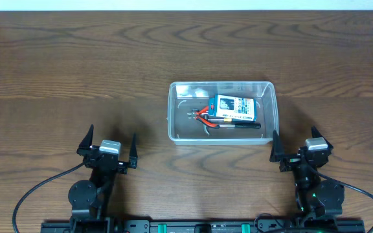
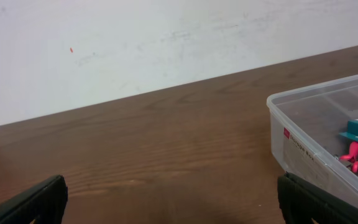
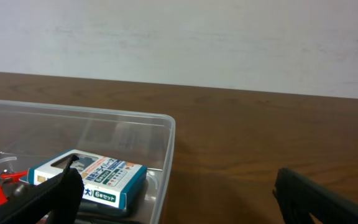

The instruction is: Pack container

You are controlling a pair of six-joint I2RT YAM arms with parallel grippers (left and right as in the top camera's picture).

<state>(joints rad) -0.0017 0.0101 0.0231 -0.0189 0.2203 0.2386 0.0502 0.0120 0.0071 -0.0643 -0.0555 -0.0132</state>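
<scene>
The clear plastic container [image 1: 177, 110] stands in the middle of the table, slightly right of centre. Inside it lie a blue-and-white box [image 1: 235, 107], red-handled pliers [image 1: 203, 115] and a black-handled tool [image 1: 241, 124]. My left gripper [image 1: 109, 155] rests open near the front edge, well left of the container [image 2: 303, 137]. Just off the container's front right corner [image 3: 166, 134], my right gripper [image 1: 301, 150] stands open. Nothing is between either pair of fingers. The box [image 3: 98, 177] shows through the open top in the right wrist view.
Dark wooden table [image 1: 76, 65] all around the container. A white wall [image 2: 135, 37] rises behind the table's far edge. Black cables run from both arm bases at the front edge.
</scene>
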